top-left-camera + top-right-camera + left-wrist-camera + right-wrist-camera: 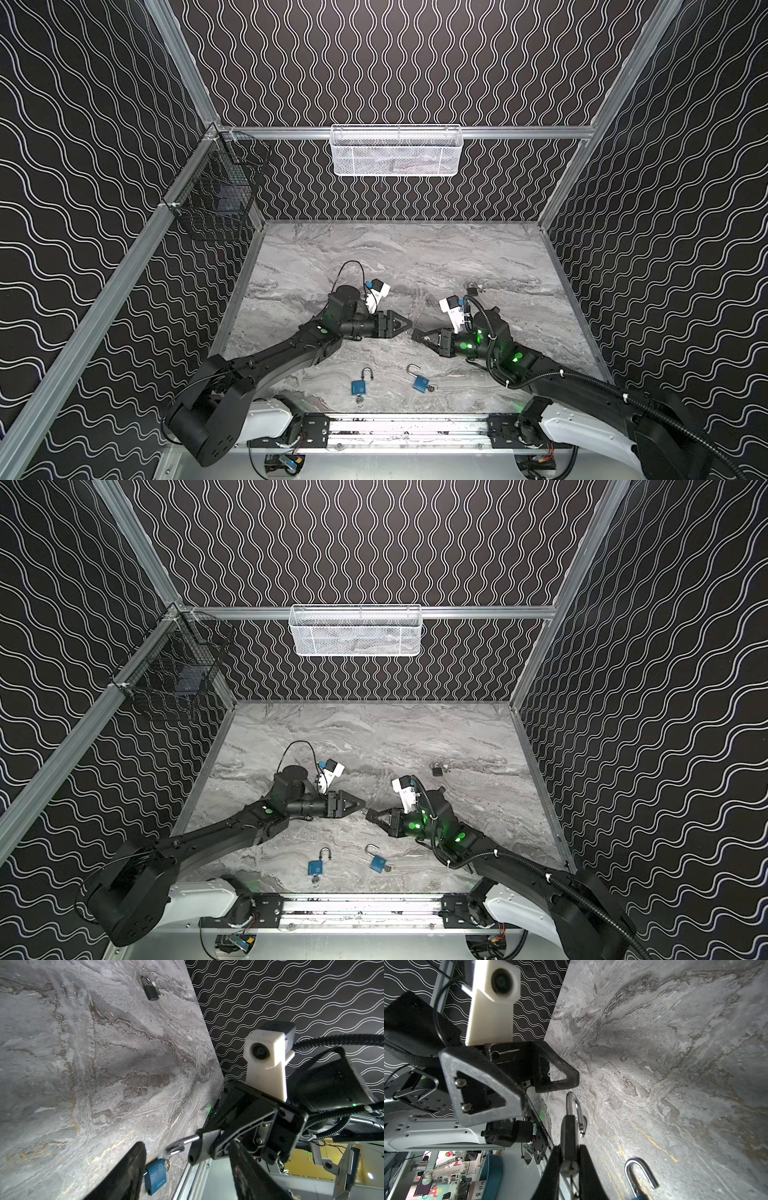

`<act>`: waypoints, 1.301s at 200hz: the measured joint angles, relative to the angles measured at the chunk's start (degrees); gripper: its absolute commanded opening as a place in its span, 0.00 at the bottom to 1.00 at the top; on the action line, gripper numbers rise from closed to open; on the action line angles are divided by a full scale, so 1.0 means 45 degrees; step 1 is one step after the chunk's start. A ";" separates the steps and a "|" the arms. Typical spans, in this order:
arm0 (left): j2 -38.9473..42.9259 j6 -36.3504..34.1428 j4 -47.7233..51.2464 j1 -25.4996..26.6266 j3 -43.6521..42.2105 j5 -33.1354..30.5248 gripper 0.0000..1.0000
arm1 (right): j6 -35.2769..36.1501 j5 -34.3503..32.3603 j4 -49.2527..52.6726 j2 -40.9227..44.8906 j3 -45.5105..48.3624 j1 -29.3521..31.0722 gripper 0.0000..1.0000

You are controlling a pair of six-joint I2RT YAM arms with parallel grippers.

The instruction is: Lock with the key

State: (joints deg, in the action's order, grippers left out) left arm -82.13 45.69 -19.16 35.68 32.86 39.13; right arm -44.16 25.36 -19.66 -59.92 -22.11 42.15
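My right gripper [417,335] [569,1148] is shut on a dark padlock [568,1132] [198,1148], holding its body with the silver shackle [573,1103] pointing at the left gripper. A thin metal piece sticks out of the body's base between the fingers; I cannot tell whether it is the key. My left gripper [408,323] [187,1145] is open, and the shackle [176,1147] sits just off its fingertips, apart from them. Both grippers meet above the middle of the marble table [415,257].
Two blue padlocks [358,387] [420,381] with raised shackles and small keys lie near the front rail. A black padlock [473,289] [150,990] lies behind the right arm. A white mesh basket [395,151] and a black wire basket [216,187] hang on the walls.
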 measured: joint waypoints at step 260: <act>-0.0083 0.0097 0.0199 0.0068 -0.0131 -0.0291 0.38 | -0.0413 0.1336 -0.1719 -0.1088 -0.0141 -0.0534 0.00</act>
State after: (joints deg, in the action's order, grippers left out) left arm -82.50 46.13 -18.26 35.99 32.27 37.82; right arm -46.02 31.38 -27.40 -64.82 -22.74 39.75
